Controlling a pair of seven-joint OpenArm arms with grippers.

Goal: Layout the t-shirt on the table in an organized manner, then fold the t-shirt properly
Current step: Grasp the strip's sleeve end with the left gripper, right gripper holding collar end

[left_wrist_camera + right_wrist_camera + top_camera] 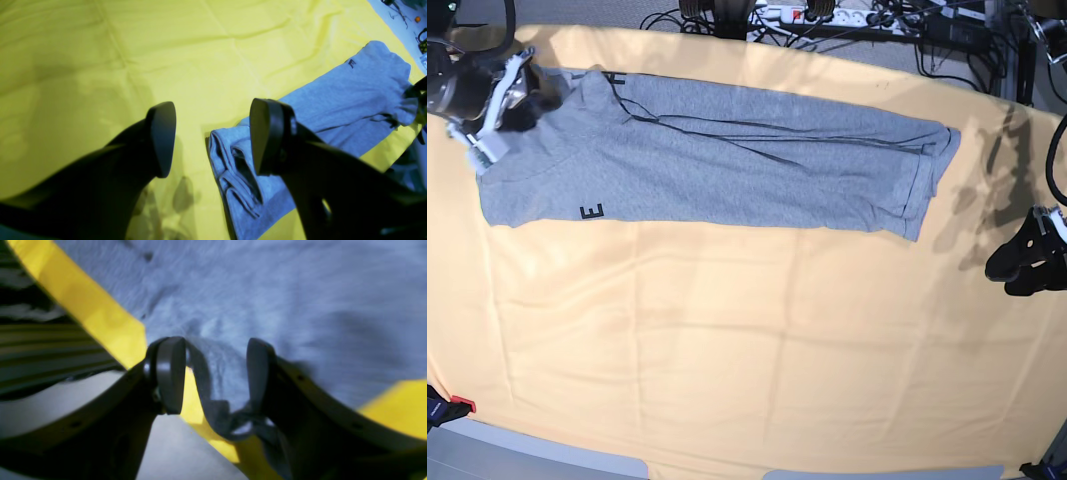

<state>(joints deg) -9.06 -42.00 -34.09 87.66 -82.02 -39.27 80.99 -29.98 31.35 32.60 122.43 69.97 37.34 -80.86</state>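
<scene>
Jaws of the left gripper (210,136) stand wide apart in the left wrist view, with bare yellow cloth of the tabletop (100,66) and the near end of the t-shirt showing between them. Just beyond the right-hand finger lies the t-shirt (340,100), folded into a long grey strip that runs away toward the far right, its layered near end bunched beside that finger. A small black mark of lettering shows on the cloth farther along.

Seen from the right wrist, the right gripper (216,373) also has its jaws parted. A dark hem or edge of the grey t-shirt (267,300) loops in the gap between them, and whether either finger touches it cannot be told through the blur. Grey fabric fills most of the frame, with strips of the yellow tabletop (86,313) at left and lower right.

From the base view, the t-shirt (727,160) lies as a long band across the far part of the tabletop (747,350), a black "E" at its near left edge. At its left end sits the right gripper (502,95); the left gripper (1027,255) hangs at the right edge, near the shirt's other end but apart from it.
</scene>
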